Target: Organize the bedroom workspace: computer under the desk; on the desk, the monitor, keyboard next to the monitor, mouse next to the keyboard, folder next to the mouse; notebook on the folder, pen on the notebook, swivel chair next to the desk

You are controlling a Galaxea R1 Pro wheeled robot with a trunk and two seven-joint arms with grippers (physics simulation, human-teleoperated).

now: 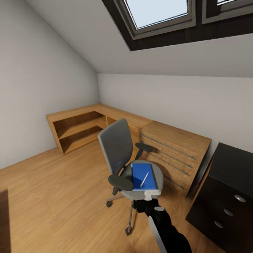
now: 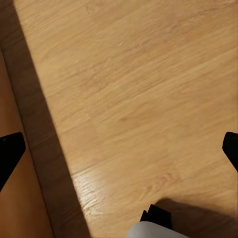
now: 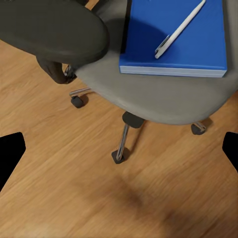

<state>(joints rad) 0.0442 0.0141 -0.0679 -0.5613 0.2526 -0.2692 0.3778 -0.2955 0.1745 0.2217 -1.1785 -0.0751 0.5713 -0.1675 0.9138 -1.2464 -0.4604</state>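
The swivel chair (image 1: 121,154) stands mid-room on the wooden floor, with grey seat and back and black armrests. On its seat lies the blue folder (image 1: 143,176) (image 3: 176,37), and the silvery pen (image 1: 144,179) (image 3: 179,29) rests diagonally on top of it. My right arm (image 1: 162,222) reaches to the seat's near edge. The right gripper (image 3: 119,153) is open just short of the seat, above the chair's base, with nothing between its fingers. My left gripper (image 2: 119,148) hangs open over bare floor. The desk, monitor, keyboard, mouse, computer and notebook are out of view.
A light oak chest of drawers (image 1: 175,151) stands right behind the chair, joined to a low oak shelf unit (image 1: 79,126) along the walls. A black cabinet with round knobs (image 1: 225,196) is at the right. Open floor (image 1: 56,189) lies left of the chair.
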